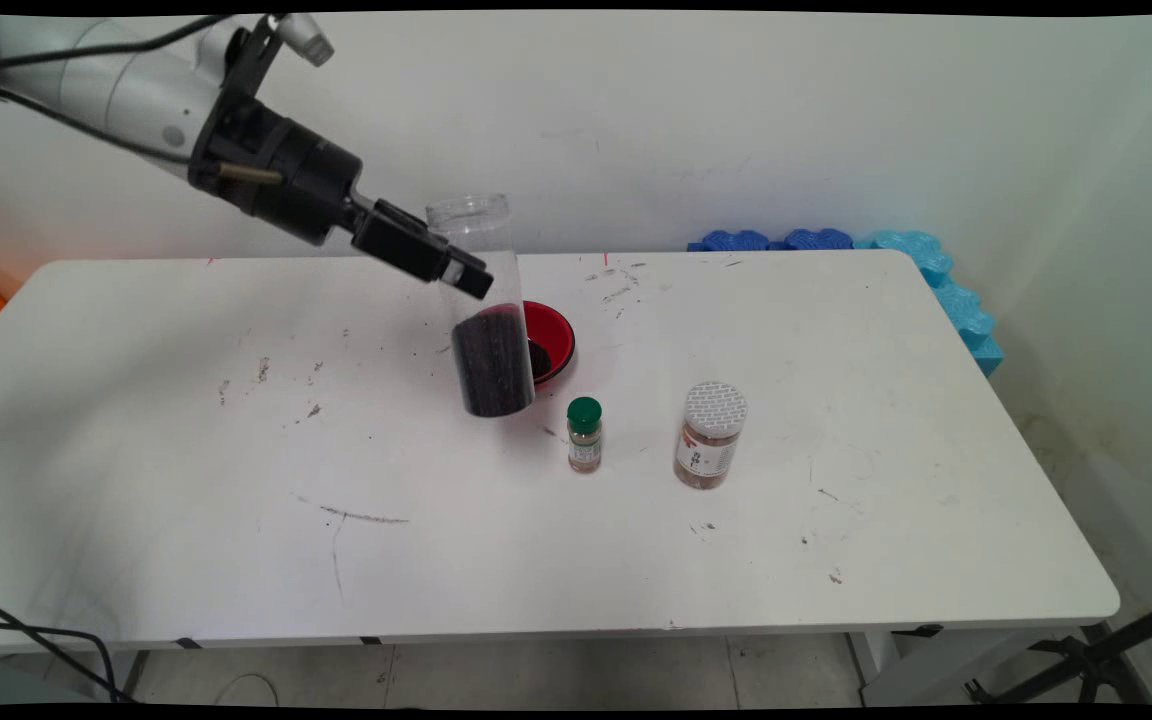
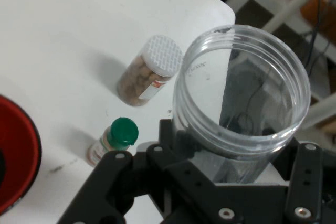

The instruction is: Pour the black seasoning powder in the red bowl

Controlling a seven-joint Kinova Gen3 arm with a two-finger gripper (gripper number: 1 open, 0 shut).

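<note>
My black gripper (image 1: 456, 265) is shut on a tall clear plastic jar (image 1: 486, 310) and holds it above the table, nearly upright and slightly tilted. The jar's open mouth (image 2: 241, 87) points up, and dark grains fill its lower part. Right behind the jar sits a red bowl (image 1: 551, 335) with a little dark material inside; in the hand view the red bowl (image 2: 16, 156) shows at the left edge. A small green-capped bottle (image 1: 584, 435) stands just in front and to the right of the jar.
A brown-filled jar with a white lid (image 1: 709, 435) stands right of the green-capped bottle. Blue foam pieces (image 1: 936, 275) lie along the table's far right corner. The white table (image 1: 236, 500) carries scuff marks; cables hang at its near left.
</note>
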